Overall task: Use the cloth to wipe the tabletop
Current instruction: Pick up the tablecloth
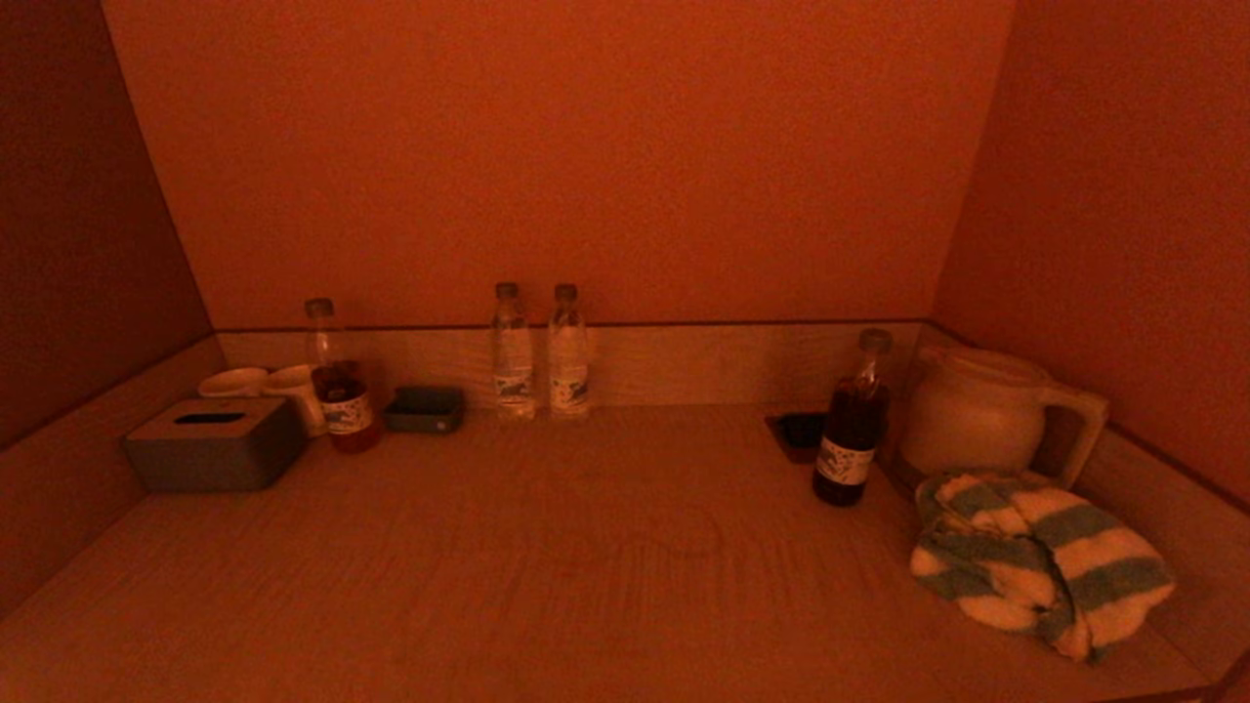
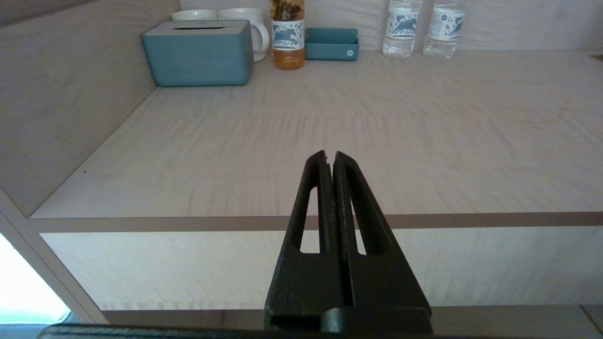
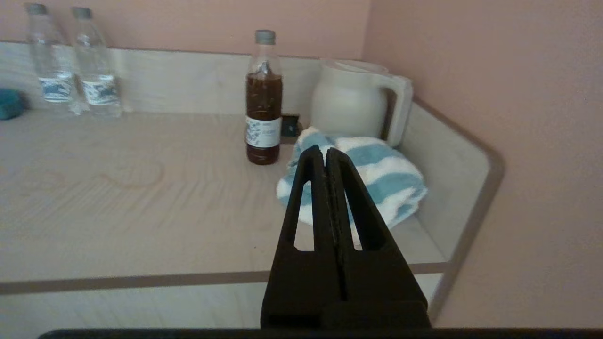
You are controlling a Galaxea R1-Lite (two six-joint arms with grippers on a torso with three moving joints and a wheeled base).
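A crumpled blue-and-white striped cloth point(image 1: 1040, 558) lies on the wooden tabletop point(image 1: 547, 547) at its right end, in front of the jug; it also shows in the right wrist view point(image 3: 381, 176). My right gripper point(image 3: 324, 150) is shut and empty, held off the table's front edge, pointing toward the cloth. My left gripper point(image 2: 329, 154) is shut and empty, held off the front edge on the left side. Neither gripper shows in the head view.
A dark tea bottle point(image 1: 853, 430) stands just left of the cloth and a white jug point(image 1: 977, 410) behind it. Along the back stand two water bottles point(image 1: 539, 351), a small tray point(image 1: 425, 408), another tea bottle point(image 1: 337, 386), mugs point(image 1: 293, 386) and a tissue box point(image 1: 210, 444). Low walls edge both sides.
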